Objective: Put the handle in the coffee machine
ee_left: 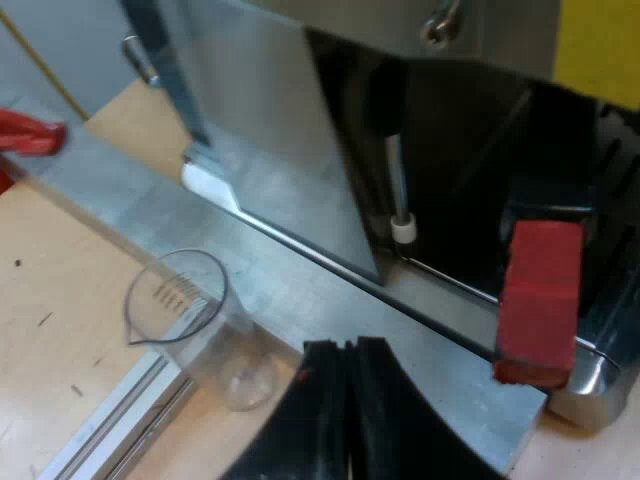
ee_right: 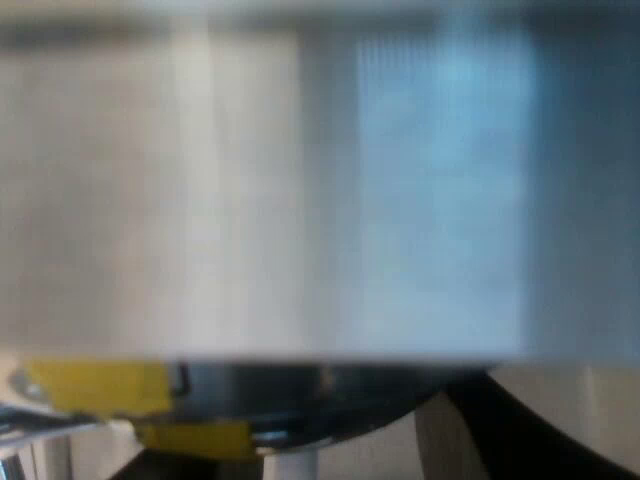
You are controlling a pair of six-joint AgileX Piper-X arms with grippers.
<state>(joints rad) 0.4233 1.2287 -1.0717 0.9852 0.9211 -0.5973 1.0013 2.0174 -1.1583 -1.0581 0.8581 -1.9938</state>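
The espresso machine (ee_left: 270,140) shows its brushed metal front and dark recess. The holder's dark handle sticks out of that recess, and its red end (ee_left: 540,300) hangs over the drip tray's corner. My left gripper (ee_left: 347,347) is shut with nothing between its black fingers, a short way below and beside the red end, not touching it. A clear measuring glass (ee_left: 195,320) stands empty near the fingertips. In the right wrist view a metal wall of the machine (ee_right: 300,200) is very close, with yellow patches (ee_right: 100,388) beneath it.
A thin steam wand with a white tip (ee_left: 402,228) hangs inside the recess. The metal base plate (ee_left: 330,300) runs along the machine's foot on the wooden table (ee_left: 50,330). A red object (ee_left: 30,135) lies farther off past the plate.
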